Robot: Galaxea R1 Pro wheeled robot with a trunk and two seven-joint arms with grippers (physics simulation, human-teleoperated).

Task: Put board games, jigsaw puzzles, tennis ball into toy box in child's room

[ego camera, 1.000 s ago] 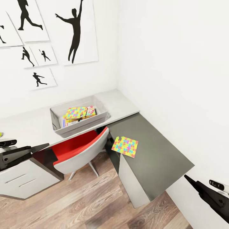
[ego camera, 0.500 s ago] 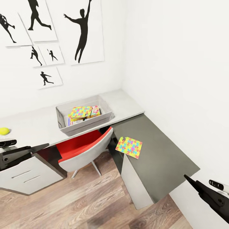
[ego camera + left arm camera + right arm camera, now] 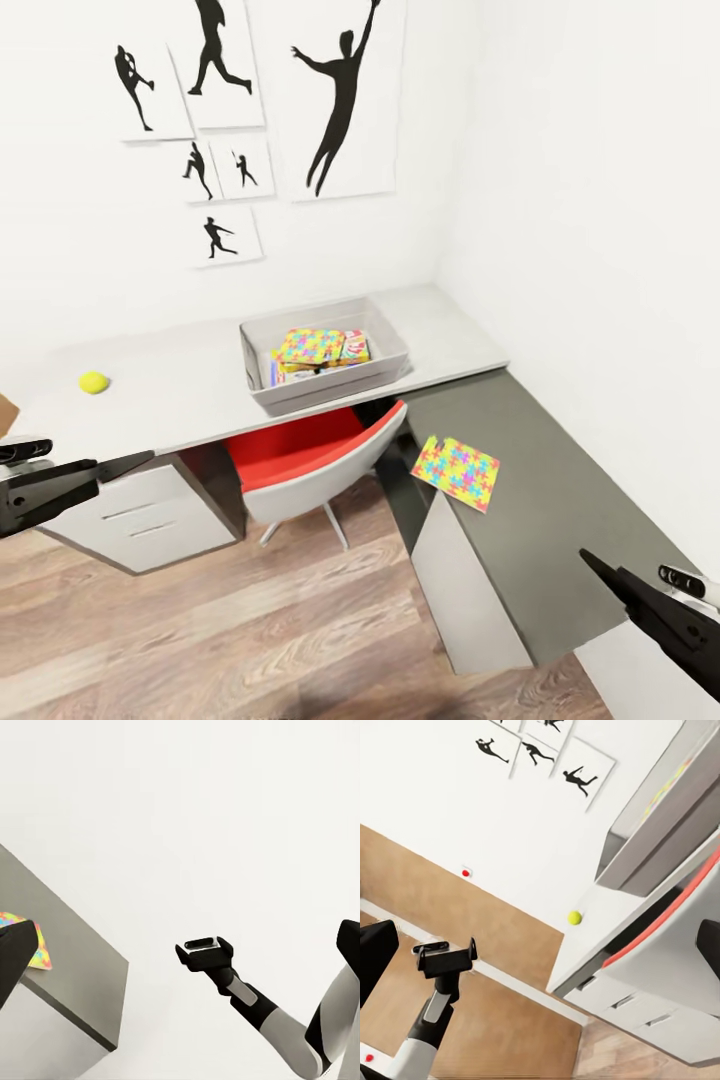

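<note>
Grey bin [image 3: 262, 385]: holds one puzzle [image 3: 312, 346] over boxed games.
Loose: second puzzle [image 3: 457, 472], ball [image 3: 94, 382].
Pincers: left [image 3: 112, 465], right [image 3: 600, 570] empty; how far open, cannot tell.

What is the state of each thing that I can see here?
Toy box: on the pale desk top, holding a jigsaw puzzle over game boxes.
Second jigsaw puzzle: flat on the dark lower desk section, outside the box.
Tennis ball: loose on the desk top.
Red chair: tucked under the desk.
</note>
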